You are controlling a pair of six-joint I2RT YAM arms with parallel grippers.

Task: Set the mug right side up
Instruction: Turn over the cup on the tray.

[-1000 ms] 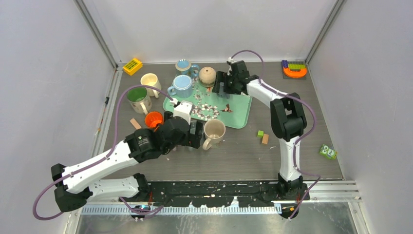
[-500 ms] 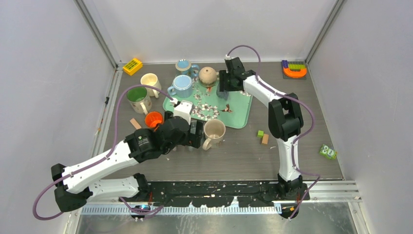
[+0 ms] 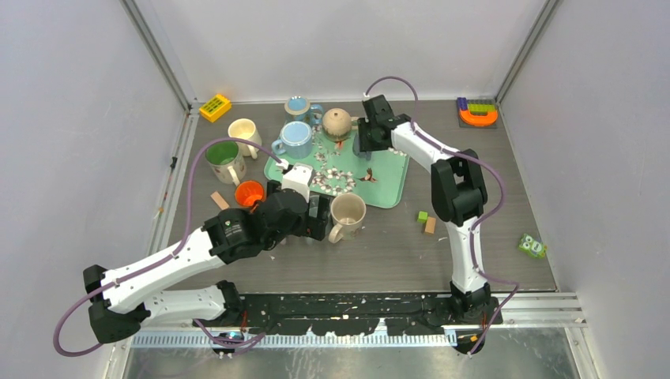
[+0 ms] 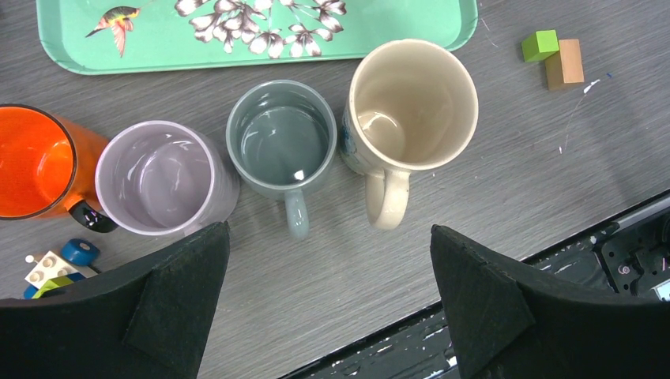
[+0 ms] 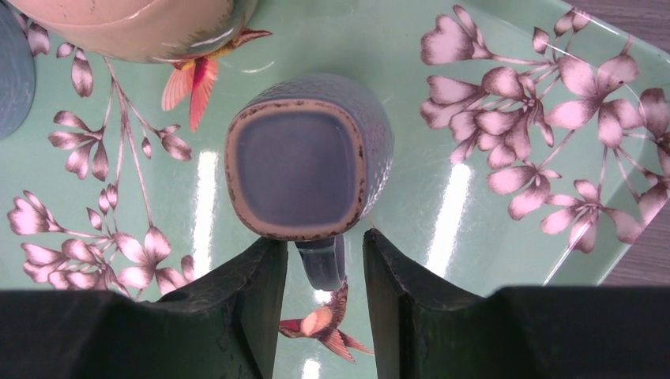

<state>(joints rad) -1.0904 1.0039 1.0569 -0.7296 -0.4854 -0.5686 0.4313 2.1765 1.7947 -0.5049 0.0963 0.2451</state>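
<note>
The mug is dark blue-grey and stands upside down on the green flowered tray, its brown-ringed base facing up. Its handle points toward my right gripper. The two fingers flank that handle closely, with a thin gap still visible on each side. In the top view the right gripper hangs over the tray's far part and hides part of the mug. My left gripper stands wide open with nothing in it, just in front of a row of upright mugs.
A beige mug, a grey-green mug, a lilac mug and an orange cup line the tray's near edge. A tan rounded mug sits beside the right gripper. Two blue mugs and small blocks lie around.
The right gripper's jaws have narrowed from wide open to close around the mug's handle, and the wrist has shifted slightly left. The left arm has not moved.
</note>
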